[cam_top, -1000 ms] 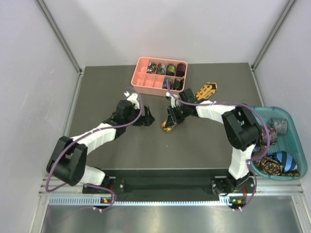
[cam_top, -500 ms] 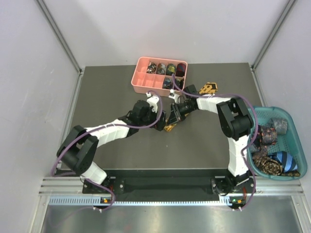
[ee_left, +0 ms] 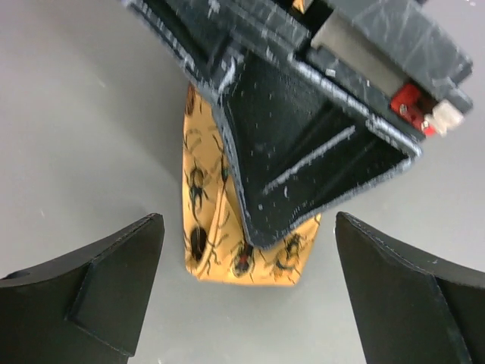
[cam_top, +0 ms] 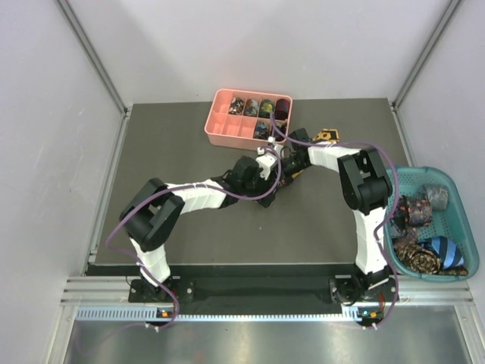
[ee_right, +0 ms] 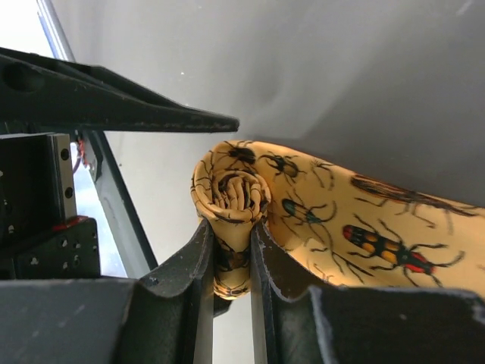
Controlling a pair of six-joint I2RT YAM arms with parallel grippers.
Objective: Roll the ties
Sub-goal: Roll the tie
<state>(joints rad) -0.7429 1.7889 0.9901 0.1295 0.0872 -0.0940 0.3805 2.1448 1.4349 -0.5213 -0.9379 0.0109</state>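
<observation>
left arm [cam_top: 198,194] stretched right — jaws spread | right arm [cam_top: 327,155] bent back — jaws pinching tie [ee_right: 318,220]

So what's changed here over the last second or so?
The left arm swung in from the left towards the middle, and its open jaws now face the yellow tie. The right arm shifted towards the pink tray, its jaws shut on the tie's rolled end throughout. The tray and the teal basket stayed put.

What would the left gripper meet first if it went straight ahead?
Probably the right gripper, ahead of the open left gripper, with the yellow tie it is pinching just behind; depth is unclear.
</observation>
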